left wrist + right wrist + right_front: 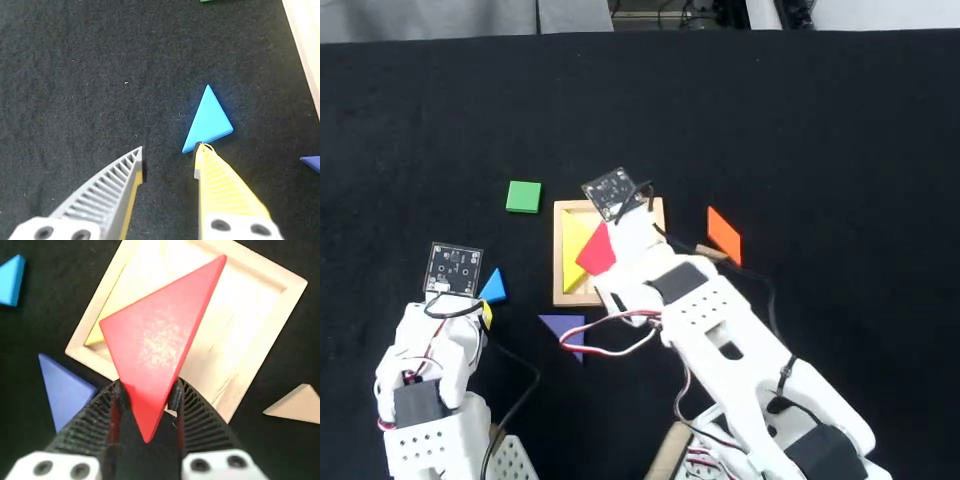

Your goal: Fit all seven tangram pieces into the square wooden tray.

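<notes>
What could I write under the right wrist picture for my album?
Right gripper holds a red triangle over the wooden tray, where a yellow piece already lies.

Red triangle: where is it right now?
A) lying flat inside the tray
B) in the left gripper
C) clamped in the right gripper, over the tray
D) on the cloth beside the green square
C: the right gripper is shut on the red triangle, holding it over the wooden tray.

Worktop (840, 130): we see plain black.
Tray (559, 270): pale wood.
Triangles: we find red triangle (160, 355), yellow triangle (574, 240), sky-blue triangle (207, 122), indigo triangle (65, 390).
Square (524, 196): green.
Parallelogram (724, 234): orange.
</notes>
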`<action>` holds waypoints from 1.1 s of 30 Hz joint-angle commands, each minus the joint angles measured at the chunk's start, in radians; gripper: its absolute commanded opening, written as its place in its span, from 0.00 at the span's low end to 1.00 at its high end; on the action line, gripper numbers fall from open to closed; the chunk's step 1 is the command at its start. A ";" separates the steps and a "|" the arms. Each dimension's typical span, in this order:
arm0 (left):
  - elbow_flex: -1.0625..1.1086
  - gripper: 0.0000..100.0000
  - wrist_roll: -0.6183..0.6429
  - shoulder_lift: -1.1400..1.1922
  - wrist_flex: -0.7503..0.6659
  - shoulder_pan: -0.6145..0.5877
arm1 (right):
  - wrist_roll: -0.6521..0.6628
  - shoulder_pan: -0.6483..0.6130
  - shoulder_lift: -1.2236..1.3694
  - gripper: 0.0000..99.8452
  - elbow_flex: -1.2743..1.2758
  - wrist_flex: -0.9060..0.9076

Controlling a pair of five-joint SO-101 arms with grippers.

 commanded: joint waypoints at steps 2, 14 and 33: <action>0.021 0.18 -0.002 -0.012 -0.023 0.010 | -0.092 0.014 0.002 0.04 0.045 -0.114; 0.021 0.18 -0.002 -0.012 -0.023 0.010 | -0.342 0.011 -0.004 0.04 0.081 -0.124; 0.021 0.18 -0.002 -0.012 -0.023 0.010 | 0.117 0.190 0.035 0.01 -0.357 0.094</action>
